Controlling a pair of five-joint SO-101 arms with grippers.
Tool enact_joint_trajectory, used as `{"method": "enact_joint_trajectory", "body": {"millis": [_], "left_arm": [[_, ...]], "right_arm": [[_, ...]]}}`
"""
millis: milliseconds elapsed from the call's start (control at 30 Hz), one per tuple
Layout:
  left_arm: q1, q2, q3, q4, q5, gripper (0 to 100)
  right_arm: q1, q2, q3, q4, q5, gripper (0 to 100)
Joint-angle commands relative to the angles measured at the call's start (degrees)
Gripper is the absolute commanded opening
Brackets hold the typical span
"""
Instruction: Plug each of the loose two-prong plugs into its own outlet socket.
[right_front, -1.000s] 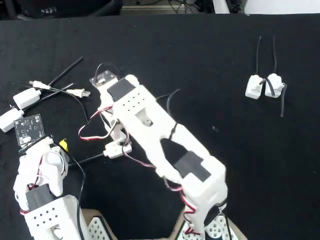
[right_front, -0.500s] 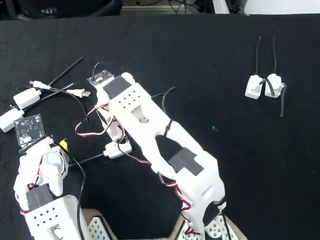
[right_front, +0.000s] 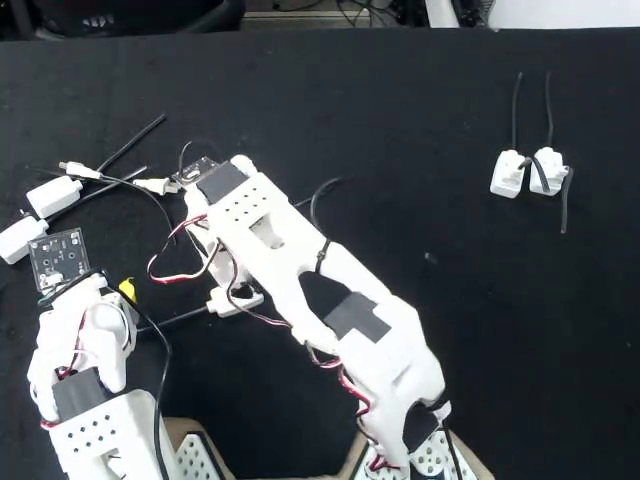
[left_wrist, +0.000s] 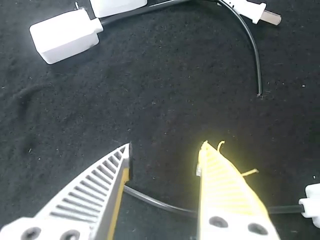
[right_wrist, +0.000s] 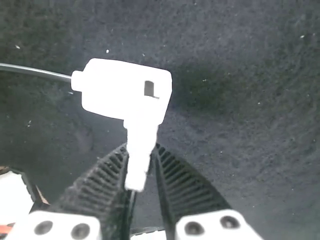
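My right gripper (right_wrist: 140, 150) is shut on a white two-prong plug (right_wrist: 136, 170), whose far end meets a white outlet socket (right_wrist: 122, 90). One slot of that socket shows beside the plug. In the high view this socket (right_front: 235, 300) lies under my right arm (right_front: 300, 270). My left gripper (left_wrist: 165, 147) stands open above the socket's black cable (left_wrist: 150, 200), holding nothing. Two more white sockets (right_front: 52, 197) (right_front: 18, 238) lie at the far left, with two loose plugs (right_front: 75, 170) (right_front: 155, 185) beside them.
Two white socket-and-plug pairs (right_front: 510, 172) (right_front: 548, 170) with black cables sit at the back right. Thin black cables (right_front: 130, 145) cross the mat at the back left. The left arm's base (right_front: 90, 430) is at the front left corner.
My right arm has swung a little to the left and lowered over the socket. The left arm and the loose plugs have stayed put.
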Motion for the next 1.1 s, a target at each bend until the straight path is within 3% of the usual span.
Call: {"method": "enact_joint_trajectory", "body": {"millis": [0,567,800,967,1067], "left_arm": [[0.0,-0.5,-0.7,0.0,-0.4,22],[0.0,-0.5,-0.7,0.0,-0.4,22],[0.0,-0.5,-0.7,-0.1,-0.4,22],[0.0,-0.5,-0.7,-0.1,-0.4,22],[0.0,-0.5,-0.7,-0.1,-0.4,22]], "right_arm": [[-0.7,-2.3,-0.6,1.8,-0.2,1.1],[1.8,-5.1,2.2,1.0,5.3,1.1],[14.2,-13.0,17.7,-13.2,11.8,1.1],[14.8,-13.9,23.7,-19.7,14.9,2.0],[14.4,-11.0,23.6,-21.6,14.9,8.9]]}}
